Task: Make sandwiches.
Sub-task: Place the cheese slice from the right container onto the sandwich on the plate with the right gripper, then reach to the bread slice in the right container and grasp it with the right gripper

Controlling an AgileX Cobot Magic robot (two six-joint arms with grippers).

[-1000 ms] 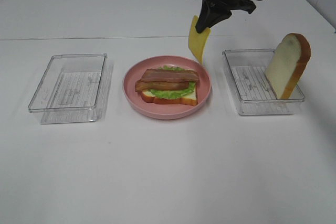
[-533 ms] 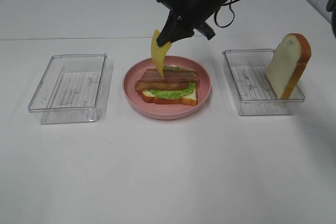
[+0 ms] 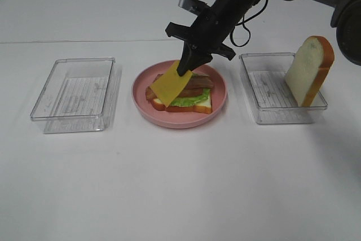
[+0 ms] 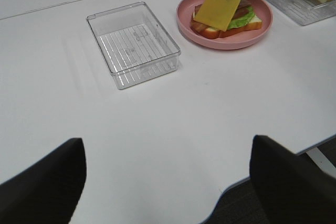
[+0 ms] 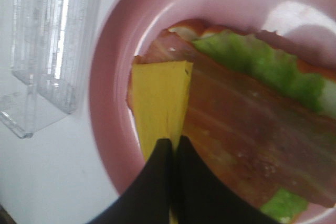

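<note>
The sandwich stack (image 3: 194, 93) lies on the pink plate (image 3: 145, 107): a bread slice at the bottom, then green lettuce, with bacon strips (image 5: 247, 140) on top. My right gripper (image 3: 185, 70) is shut on a corner of the yellow cheese slice (image 3: 168, 86). The cheese hangs tilted over the stack's left half, its lower edge on or just above the bacon. The second bread slice (image 3: 309, 70) leans upright in the right clear tray (image 3: 276, 114). My left gripper (image 4: 168, 182) is open and empty, far in front of the plate (image 4: 226, 44) near the table's edge.
An empty clear tray (image 3: 76, 91) sits left of the plate. The right arm and its cable reach in from the back right above the gap between plate and right tray. The table's front edge shows in the left wrist view.
The right gripper carried the cheese leftward from between plate and right tray to over the plate, then lowered. The cheese went from hanging on edge to lying tilted over the bacon.
</note>
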